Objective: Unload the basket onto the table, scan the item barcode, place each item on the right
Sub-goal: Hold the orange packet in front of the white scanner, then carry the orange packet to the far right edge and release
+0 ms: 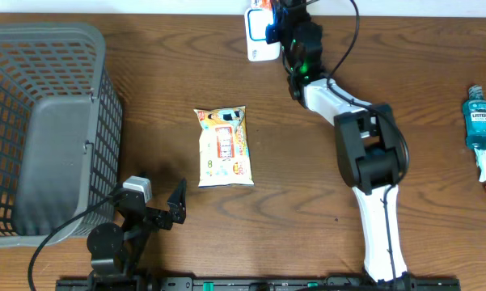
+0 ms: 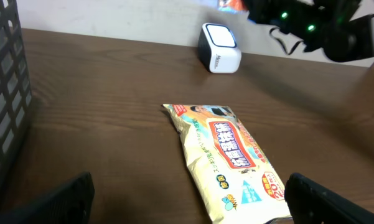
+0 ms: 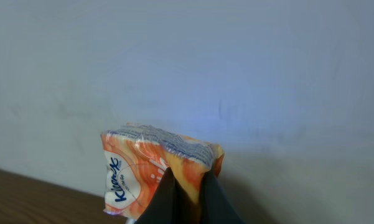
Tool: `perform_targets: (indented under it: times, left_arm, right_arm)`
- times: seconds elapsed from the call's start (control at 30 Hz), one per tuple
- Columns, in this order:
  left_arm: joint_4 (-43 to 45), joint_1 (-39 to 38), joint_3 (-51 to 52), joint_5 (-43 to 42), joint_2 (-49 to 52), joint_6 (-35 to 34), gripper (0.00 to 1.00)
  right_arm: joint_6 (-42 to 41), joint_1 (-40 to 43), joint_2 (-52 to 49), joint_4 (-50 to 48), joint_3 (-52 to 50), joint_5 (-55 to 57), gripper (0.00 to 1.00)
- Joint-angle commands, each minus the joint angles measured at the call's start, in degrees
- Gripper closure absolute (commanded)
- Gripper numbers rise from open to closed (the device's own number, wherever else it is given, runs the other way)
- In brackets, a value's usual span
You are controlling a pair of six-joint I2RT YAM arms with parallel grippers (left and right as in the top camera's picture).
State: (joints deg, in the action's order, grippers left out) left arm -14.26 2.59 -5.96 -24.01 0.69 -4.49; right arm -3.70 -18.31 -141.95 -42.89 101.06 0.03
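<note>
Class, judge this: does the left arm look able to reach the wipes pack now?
Probably yes: the open left gripper faces the pack, with only bare table between them; the basket stands aside.

Orange Kleenex pack (image 3: 137,168) near white scanner (image 1: 261,39)

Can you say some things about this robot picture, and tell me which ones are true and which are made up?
1. The right gripper is pinching an orange tissue pack. True.
2. The yellow wipes pack is inside the basket. False: it lies on the table, beside the basket.
3. The left gripper is open and holds nothing. True.
4. The mouthwash bottle is right next to the scanner. False: the bottle lies at the right edge of the table, far from the scanner.
</note>
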Motion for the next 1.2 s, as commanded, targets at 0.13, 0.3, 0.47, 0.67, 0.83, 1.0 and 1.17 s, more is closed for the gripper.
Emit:
perform_targets:
  times: [0.13, 0.3, 0.47, 0.67, 0.83, 1.0, 1.17]
  left_arm:
    - [-0.63, 0.24, 1.14, 0.11, -0.09, -0.33, 0.02]
    - [-0.63, 0.24, 1.16, 0.11, -0.09, -0.33, 0.02]
    - [-0.66, 0.24, 1.14, 0.11, -0.09, -0.33, 0.02]
    - [-0.66, 0.24, 1.14, 0.11, -0.09, -0.33, 0.02]
    - [-0.66, 0.24, 1.14, 0.11, -0.09, -0.33, 0.02]
    - [-0.63, 0.24, 1.14, 0.11, -0.09, -0.33, 0.02]
    - [-0.66, 0.24, 1.14, 0.11, -0.09, -0.33, 0.02]
  right_arm:
    - [1.01, -0.11, -2.84, 2.19, 2.01, 1.57, 0.99]
    - [0.52, -0.11, -1.29, 2.27, 2.01, 1.09, 0.99]
    - [-1.40, 0.33, 6.58, 12.04, 2.01, 1.33, 0.99]
    - [-1.40, 2.78, 20.96, 35.67, 2.01, 6.01, 0.99]
    - [-1.40, 7.80, 32.72, 58.25, 2.01, 13.42, 0.99]
    - [-2.69, 17.25, 38.38, 76.87, 1.99, 16.15, 0.98]
    - [-9.22, 28.83, 37.24, 87.23, -0.42, 16.17, 0.98]
